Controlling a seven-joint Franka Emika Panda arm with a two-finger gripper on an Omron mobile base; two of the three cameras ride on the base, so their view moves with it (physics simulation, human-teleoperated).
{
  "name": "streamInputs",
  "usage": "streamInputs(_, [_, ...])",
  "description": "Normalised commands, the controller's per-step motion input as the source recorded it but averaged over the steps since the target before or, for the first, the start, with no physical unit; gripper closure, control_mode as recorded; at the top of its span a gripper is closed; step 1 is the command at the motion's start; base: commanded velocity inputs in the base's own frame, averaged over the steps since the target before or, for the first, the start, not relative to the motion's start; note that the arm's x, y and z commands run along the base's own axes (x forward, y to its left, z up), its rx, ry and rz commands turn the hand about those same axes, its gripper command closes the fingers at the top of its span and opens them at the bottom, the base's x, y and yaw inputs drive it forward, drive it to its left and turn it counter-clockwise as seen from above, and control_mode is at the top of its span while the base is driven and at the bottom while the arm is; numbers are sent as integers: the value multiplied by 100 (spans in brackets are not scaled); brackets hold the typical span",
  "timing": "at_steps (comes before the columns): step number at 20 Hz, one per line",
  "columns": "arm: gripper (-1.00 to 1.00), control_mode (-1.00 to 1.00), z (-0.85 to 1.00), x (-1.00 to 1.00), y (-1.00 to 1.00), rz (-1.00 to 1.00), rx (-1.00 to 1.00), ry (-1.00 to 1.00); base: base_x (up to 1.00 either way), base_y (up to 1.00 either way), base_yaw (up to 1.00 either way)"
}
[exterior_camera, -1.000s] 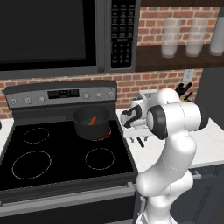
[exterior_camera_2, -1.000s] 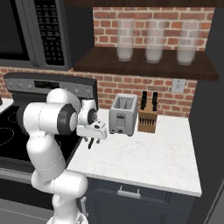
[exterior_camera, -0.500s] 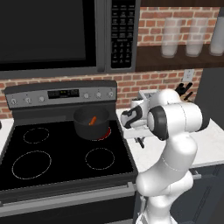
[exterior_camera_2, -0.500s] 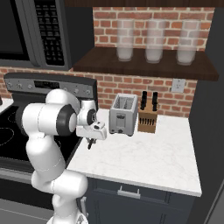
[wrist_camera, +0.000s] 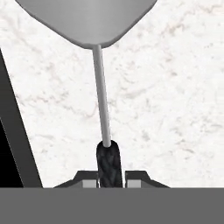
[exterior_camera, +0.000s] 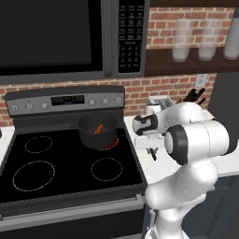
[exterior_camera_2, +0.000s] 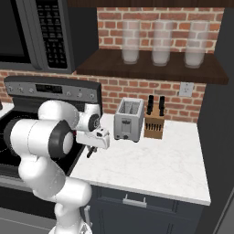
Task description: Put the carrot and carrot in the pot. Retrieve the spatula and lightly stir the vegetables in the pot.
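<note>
The gripper [wrist_camera: 111, 177] has just closed, now clamping the spatula [wrist_camera: 103, 109] by its black handle (right of the stove [exterior_camera: 70, 163]). Lifting it toward the pot [exterior_camera: 97, 132] likely comes next.

The white arm is folded at the elbow, its wrist turned downward — the gripper [wrist_camera: 108, 177] is held low, its jaws closed tight on a thin black handle.
</note>
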Motion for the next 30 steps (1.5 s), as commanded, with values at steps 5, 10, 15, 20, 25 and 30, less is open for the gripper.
streamInputs(5, [100, -100, 74, -73, 0, -6, 32, -10, 0, 0, 0])
streamInputs(10, [100, -100, 92, -44, 1, -5, 48, 0, 0, 0, 0])
streamInputs(15, [100, -100, 70, -15, 32, -18, 41, 0, 0, 0, 0])
streamInputs(20, [100, -100, 69, 0, 37, -21, 50, 13, 0, 0, 0])
streamInputs(25, [100, -100, 58, 0, 16, -19, 62, 37, 0, 0, 0])
streamInputs(30, [100, -100, 34, 11, 15, -21, 56, 61, 0, 0, 0])
